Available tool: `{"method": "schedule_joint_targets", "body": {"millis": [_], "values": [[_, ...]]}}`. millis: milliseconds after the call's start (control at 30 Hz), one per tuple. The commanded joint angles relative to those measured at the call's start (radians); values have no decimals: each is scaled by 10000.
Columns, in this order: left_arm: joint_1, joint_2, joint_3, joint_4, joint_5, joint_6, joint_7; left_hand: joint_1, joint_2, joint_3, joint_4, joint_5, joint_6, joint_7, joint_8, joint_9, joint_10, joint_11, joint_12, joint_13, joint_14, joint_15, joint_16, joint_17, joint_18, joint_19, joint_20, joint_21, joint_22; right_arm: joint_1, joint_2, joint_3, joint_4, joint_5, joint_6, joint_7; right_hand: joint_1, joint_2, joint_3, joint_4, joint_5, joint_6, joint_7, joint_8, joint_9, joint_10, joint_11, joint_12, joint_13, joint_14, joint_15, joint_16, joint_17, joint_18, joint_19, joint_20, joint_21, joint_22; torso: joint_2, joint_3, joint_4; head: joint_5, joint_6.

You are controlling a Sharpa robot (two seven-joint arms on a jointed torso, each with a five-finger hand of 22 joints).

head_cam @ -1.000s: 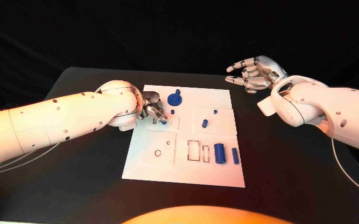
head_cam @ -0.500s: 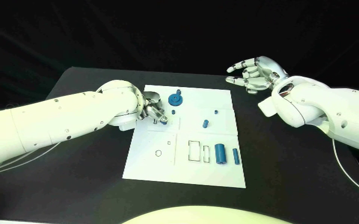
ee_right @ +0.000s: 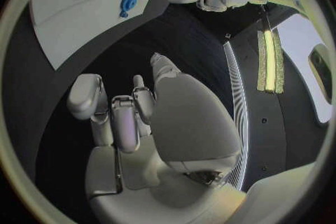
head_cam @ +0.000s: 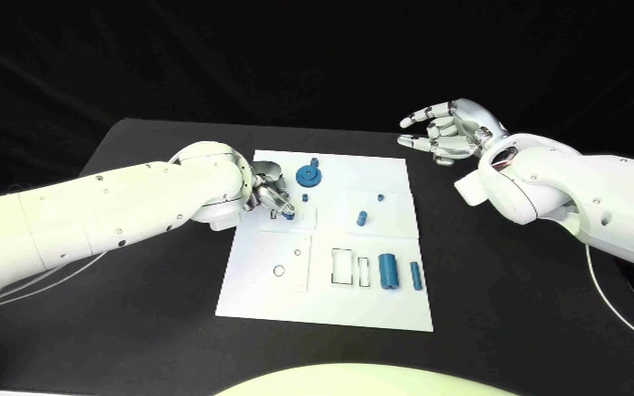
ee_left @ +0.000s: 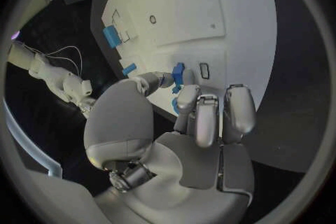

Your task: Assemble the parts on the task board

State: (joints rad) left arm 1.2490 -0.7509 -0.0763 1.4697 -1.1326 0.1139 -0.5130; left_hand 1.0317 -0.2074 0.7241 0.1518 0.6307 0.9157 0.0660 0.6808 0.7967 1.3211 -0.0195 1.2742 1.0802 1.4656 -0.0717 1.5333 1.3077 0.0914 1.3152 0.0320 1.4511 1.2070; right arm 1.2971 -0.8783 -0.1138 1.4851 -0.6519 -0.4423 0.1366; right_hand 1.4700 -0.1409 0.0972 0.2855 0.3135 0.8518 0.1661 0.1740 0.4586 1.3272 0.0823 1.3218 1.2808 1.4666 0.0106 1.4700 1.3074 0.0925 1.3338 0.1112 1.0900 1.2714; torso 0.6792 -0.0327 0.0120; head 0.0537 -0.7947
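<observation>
You are working the left hand (head_cam: 268,192) low over the left part of the task board (head_cam: 265,277), presumably to seat a piece there: its fingertips (ee_left: 183,91) are pinching a small blue part (ee_left: 178,74) right against the plate. Further right, the blue gear (head_cam: 310,174), small pegs (head_cam: 362,218) and the cylinder (head_cam: 388,269) are lying spread on the board, likely waiting their turn. Off the board's far right corner, your right hand (head_cam: 447,132) is hovering above the table, fingers loosely curled apart, holding nothing.
</observation>
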Motion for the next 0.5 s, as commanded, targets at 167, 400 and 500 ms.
{"method": "schedule_joint_targets", "body": {"millis": [167,400,500], "values": [[-49,-16,-17,45,-18,-239,27,-41,96,2169,-2258,51,140,-100,84,21,89,-4,73,74,846,-55,47,1852,-139,70,6,59,30,-7,-14,1,16,-96,20,50,-13,-75,74,16,73,-71,24,78,-4,-53,2,-37,1,457,-37,-41,275,116,-64,4,-41,-4,1,0,7,-4,-14],[-58,-16,-17,84,-33,-281,30,-54,106,2158,-2261,49,149,-108,91,23,94,-10,71,66,843,-58,41,1836,-144,86,5,65,53,-7,-18,1,20,-96,21,50,-13,-75,74,16,73,-71,24,78,-4,-53,2,-37,1,457,-37,-41,275,116,-64,4,-41,-4,-2,-2,7,4,-28],[-64,-15,-17,90,-65,-292,30,-53,108,2159,-2263,50,149,-110,92,23,102,-12,79,80,845,-58,45,1846,-144,87,5,66,55,-7,-19,1,21,-96,20,51,-13,-75,74,16,73,-71,24,78,-4,-53,2,-37,1,457,-37,-41,275,116,-64,4,-41,-4,-3,-1,6,5,-29]]}}
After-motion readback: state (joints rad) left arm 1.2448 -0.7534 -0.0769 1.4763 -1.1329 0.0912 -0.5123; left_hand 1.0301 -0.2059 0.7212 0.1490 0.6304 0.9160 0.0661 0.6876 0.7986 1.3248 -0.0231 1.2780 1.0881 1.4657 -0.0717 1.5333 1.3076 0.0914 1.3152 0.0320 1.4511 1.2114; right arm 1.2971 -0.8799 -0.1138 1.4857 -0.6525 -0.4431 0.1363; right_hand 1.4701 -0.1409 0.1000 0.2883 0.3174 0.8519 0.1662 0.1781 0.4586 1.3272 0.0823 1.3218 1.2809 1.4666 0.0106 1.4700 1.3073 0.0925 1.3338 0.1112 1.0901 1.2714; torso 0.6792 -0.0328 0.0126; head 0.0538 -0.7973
